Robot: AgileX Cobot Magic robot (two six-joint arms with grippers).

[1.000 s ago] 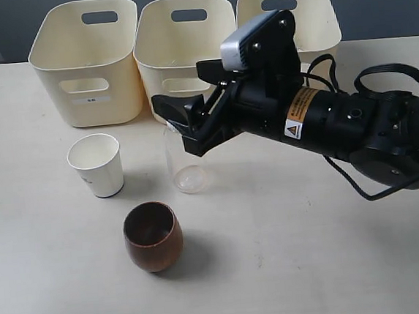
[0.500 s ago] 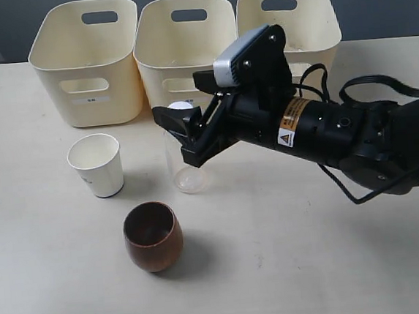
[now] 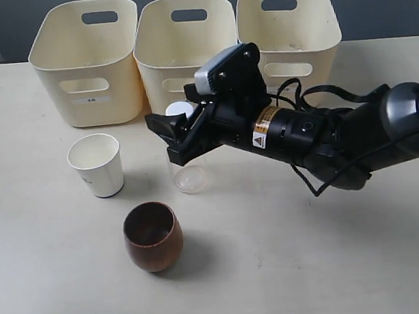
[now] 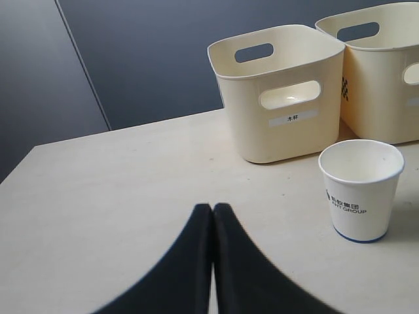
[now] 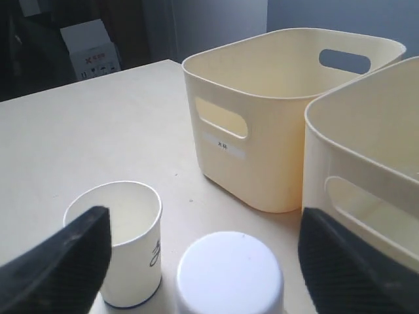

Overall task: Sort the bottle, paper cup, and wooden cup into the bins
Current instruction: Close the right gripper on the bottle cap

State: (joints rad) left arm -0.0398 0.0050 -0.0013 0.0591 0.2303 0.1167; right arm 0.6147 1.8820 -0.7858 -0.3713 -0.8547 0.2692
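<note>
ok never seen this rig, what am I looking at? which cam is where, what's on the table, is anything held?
It is a two-armed robot at a pale table. One picture comes from a camera off the arms; the other two sit on the wrists, looking past each end effector.

On the table: three cream plastic bins in a row, a white tapered paper cup, a dark reddish-brown rounded wooden cup and a small clear plastic bottle with a white cap.

The right end effector is open, its black fingers on either side of the bottle's cap. Nothing is gripped yet.

The left end effector is shut and empty, showing only in its own wrist view, facing the paper cup and a bin.
</note>
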